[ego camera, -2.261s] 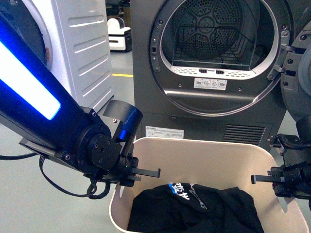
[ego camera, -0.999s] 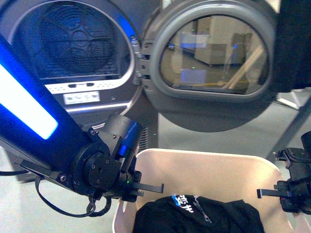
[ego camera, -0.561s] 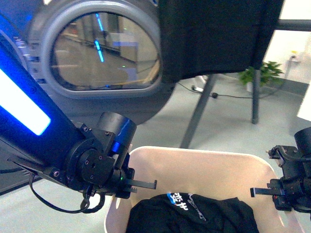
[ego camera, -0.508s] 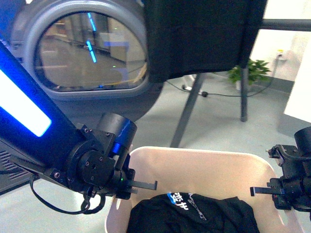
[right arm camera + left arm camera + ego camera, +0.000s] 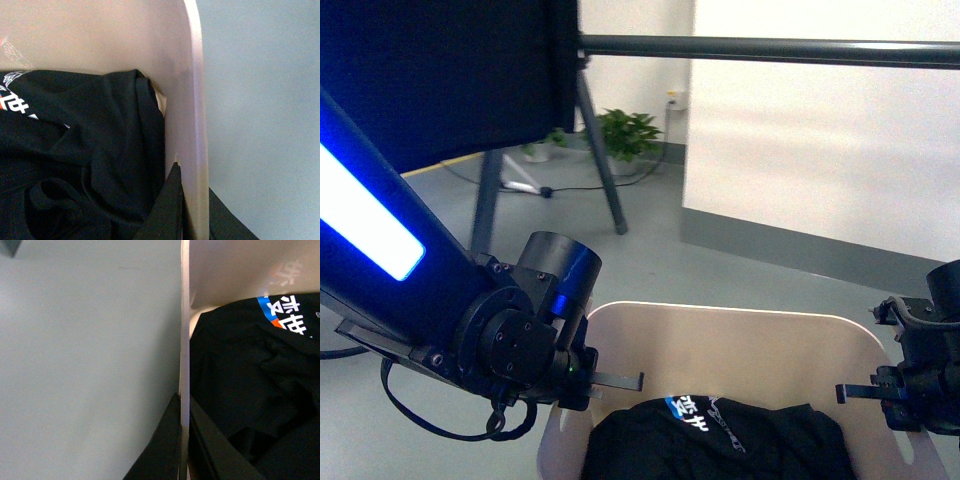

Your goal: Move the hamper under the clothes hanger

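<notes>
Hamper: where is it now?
Front view, bottom centre: the hamper, its side walls pinched by the left gripper and right gripper, clothes hanger bar across the top.

Beneath the left gripper (image 5: 610, 382) and right gripper (image 5: 865, 392), the hamper (image 5: 740, 340) and the black shirt (image 5: 720, 445) in it run off the lower edge. Above the right gripper, the clothes hanger (image 5: 770, 48) bar leaves the frame.
</notes>
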